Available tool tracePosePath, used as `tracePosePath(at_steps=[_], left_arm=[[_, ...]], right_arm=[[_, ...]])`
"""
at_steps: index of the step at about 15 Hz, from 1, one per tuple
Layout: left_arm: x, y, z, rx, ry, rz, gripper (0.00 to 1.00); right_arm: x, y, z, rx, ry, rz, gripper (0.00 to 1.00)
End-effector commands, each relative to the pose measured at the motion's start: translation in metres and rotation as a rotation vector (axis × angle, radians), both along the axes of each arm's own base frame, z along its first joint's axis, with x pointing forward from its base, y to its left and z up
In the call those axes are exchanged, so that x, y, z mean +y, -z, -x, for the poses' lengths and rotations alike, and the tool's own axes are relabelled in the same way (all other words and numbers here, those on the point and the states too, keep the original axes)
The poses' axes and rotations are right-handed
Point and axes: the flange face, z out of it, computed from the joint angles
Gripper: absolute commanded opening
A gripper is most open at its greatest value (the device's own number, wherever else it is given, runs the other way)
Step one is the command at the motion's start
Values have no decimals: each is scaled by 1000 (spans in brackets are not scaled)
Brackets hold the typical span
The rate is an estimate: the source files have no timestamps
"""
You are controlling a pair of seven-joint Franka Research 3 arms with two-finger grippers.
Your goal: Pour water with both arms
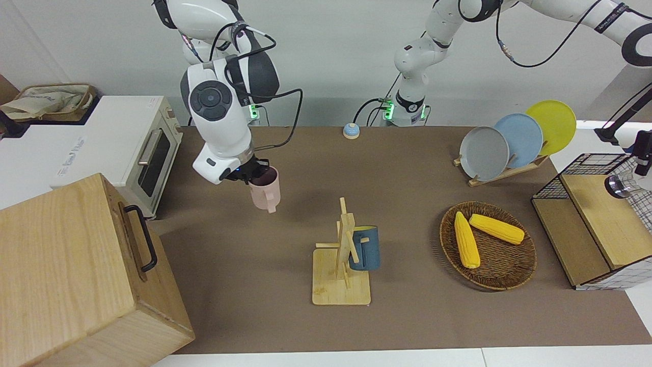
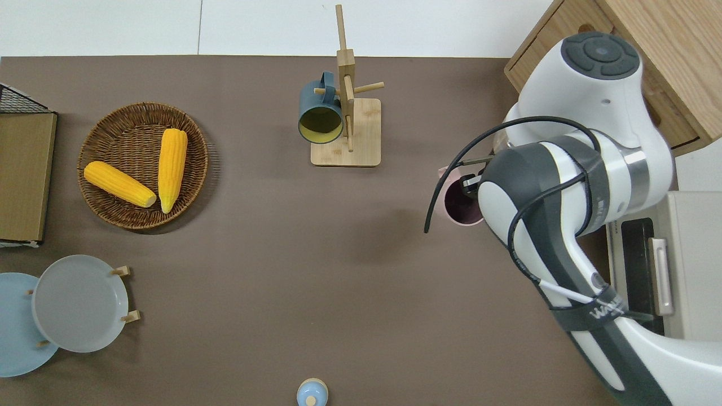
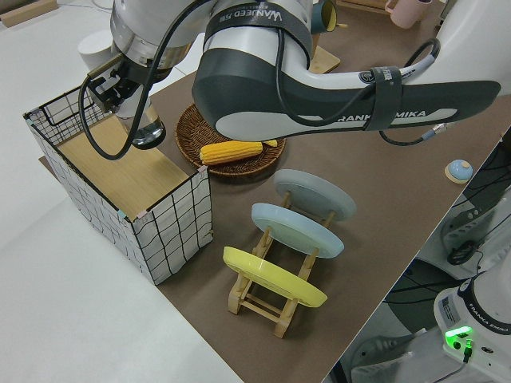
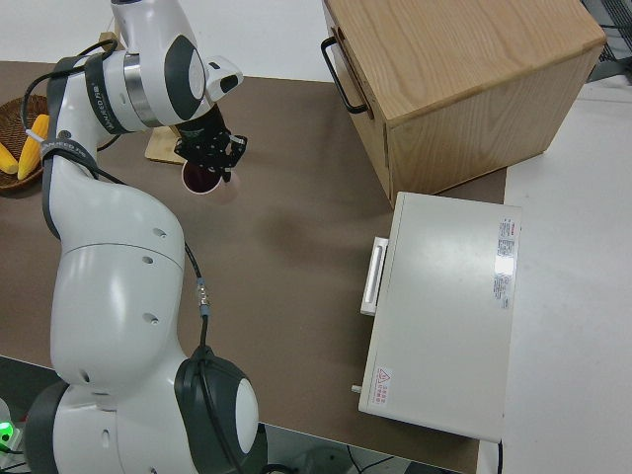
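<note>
**Pink mug held aloft by the right arm**

Pink ceramic mug (image 1: pixel 265 191) hangs in the air left of centre in the front view, mouth up and slightly tilted, its handle pointing down toward the brown table mat (image 1: pixel 407 316). The right gripper (image 1: pixel 250 172), black and two-fingered, is clamped on the mug's rim, one finger inside the cup. In the overhead view the mug (image 2: pixel 459 203) sits at centre right, over bare mat, mostly hidden under the white jointed right arm (image 2: pixel 569 186).

Starting from the low edge of the front view: a light wooden box with a black handle (image 1: pixel 76 275) fills the lower left corner; a bamboo mug stand (image 1: pixel 342 265) at lower centre carries a dark blue mug (image 1: pixel 365 248); a round wicker basket (image 1: pixel 501 275) at right holds two yellow corn cobs (image 1: pixel 466 239). Higher up, a white toaster oven (image 1: pixel 145 153) stands at left.

The left arm (image 1: pixel 433 30) is parked; whether its gripper (image 3: pixel 132 104) is apart or together, I cannot tell.
</note>
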Motion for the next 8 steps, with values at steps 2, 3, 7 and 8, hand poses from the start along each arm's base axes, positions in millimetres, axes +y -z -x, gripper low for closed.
tracePosePath(at_steps=[2,3,7,8], left_arm=[[-50,-21,17,43,-24,-27,0],[-64,-23,18,56,-36,-30,0],[-121,-30,25,90,-68,-35,0],[-134,-31,29,97,-72,-35,0]], right_arm=[[104,23,36,74,138,-31,0],[123,33,38,81,203,-41,0],[199,59,46,80,335,-105,0],[213,65,44,79,369,-110,0]])
